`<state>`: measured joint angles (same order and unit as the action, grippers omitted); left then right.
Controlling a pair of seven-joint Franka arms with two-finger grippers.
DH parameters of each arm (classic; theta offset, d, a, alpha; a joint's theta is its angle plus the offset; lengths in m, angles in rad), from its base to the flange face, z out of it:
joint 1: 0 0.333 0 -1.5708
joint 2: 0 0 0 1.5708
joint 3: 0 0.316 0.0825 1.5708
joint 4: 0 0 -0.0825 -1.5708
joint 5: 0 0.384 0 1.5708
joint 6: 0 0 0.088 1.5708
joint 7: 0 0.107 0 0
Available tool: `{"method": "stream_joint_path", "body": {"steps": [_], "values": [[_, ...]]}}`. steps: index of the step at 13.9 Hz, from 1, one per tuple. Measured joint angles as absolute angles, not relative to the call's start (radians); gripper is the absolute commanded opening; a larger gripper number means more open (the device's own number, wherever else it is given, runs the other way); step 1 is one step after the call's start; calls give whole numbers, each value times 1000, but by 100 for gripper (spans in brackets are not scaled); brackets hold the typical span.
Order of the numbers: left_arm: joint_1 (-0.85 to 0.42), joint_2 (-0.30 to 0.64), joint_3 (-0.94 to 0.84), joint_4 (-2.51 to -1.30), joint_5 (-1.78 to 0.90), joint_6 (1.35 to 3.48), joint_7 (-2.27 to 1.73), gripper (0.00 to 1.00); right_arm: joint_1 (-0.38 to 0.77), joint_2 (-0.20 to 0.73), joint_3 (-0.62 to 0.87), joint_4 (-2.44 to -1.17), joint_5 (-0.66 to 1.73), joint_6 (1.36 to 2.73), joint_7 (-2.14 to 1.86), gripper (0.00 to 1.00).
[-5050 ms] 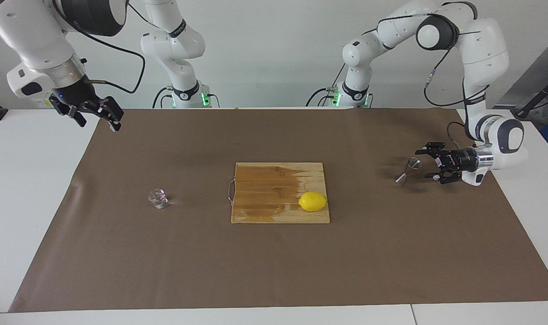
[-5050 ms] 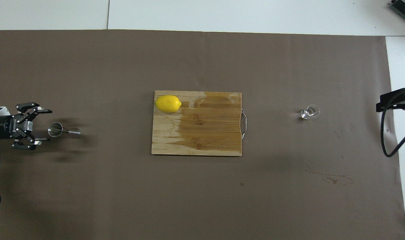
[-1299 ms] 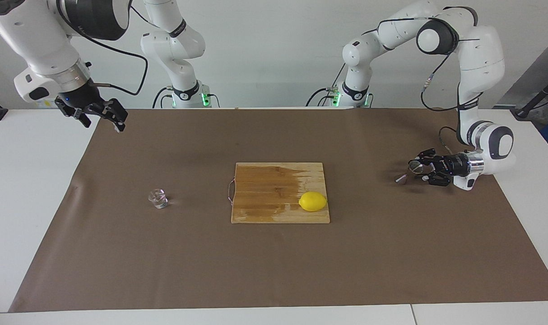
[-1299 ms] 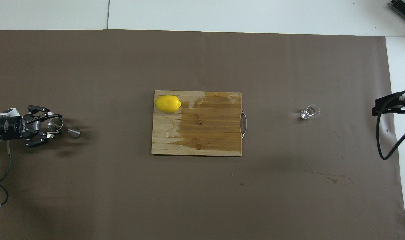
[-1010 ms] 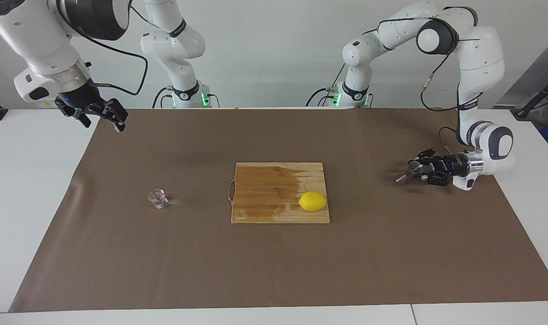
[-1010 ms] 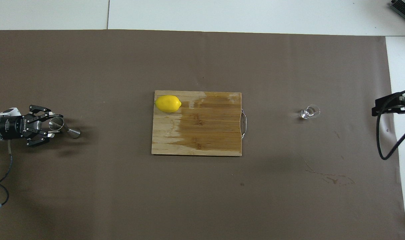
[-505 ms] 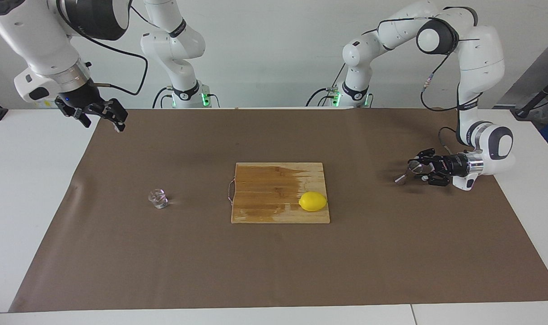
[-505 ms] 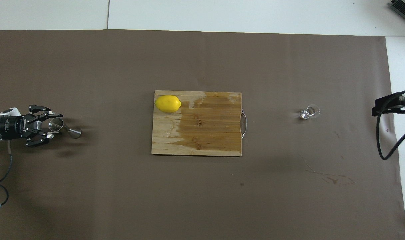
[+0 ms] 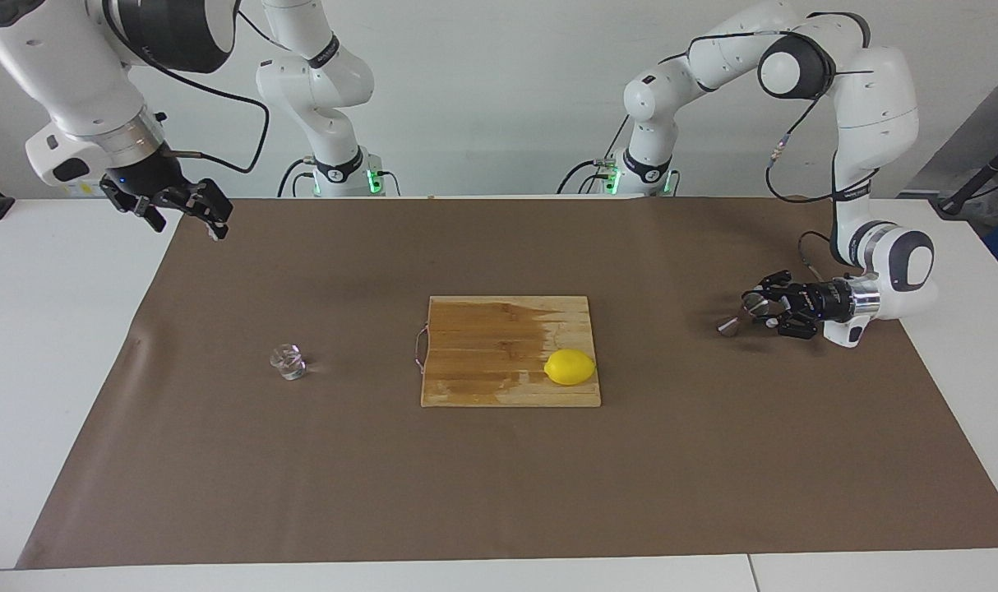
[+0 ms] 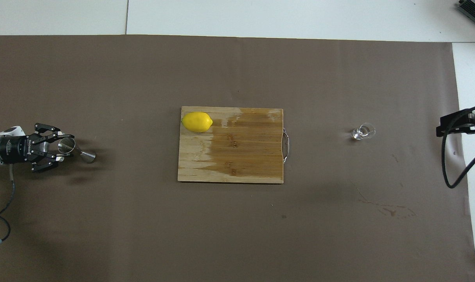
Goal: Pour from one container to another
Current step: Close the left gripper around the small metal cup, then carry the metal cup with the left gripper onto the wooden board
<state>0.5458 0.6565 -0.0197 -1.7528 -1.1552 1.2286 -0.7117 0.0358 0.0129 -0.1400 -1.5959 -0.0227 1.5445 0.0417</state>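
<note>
one lemon (image 9: 570, 367) on cutting board (image 9: 491, 345), left end effector (image 9: 755, 311) clamping jigger (image 9: 734, 321), right end effector (image 9: 188, 207) agape

Yellow lemon (image 9: 570, 367) on a tan wooden board (image 9: 499, 337) with darker streaks. Brown paper (image 9: 499, 477) covers the white tabletop (image 9: 47, 329). Steel-grey jigger (image 10: 76, 150), clear glass cup (image 9: 288, 362).

The left gripper (image 9: 758, 312) lies level and low, fingers clamped on the jigger. The right gripper (image 9: 178, 215) hangs high with fingers spread, its arm waiting.
</note>
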Motion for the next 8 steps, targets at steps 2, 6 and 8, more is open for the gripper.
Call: {"method": "stream_joint_path", "body": {"steps": [2,6,8], "values": [[546,656,-27,-1750,-1155,1223,-712,43,36,13,-140,-1596,-23,1544,42,100],[544,629,-80,-1742,-1163,1223,-712,43,36,13,-140,-1596,-23,1544,42,100],[534,592,-111,-1742,-1180,1223,-715,43,35,13,-140,-1597,-23,1544,41,100]]}}
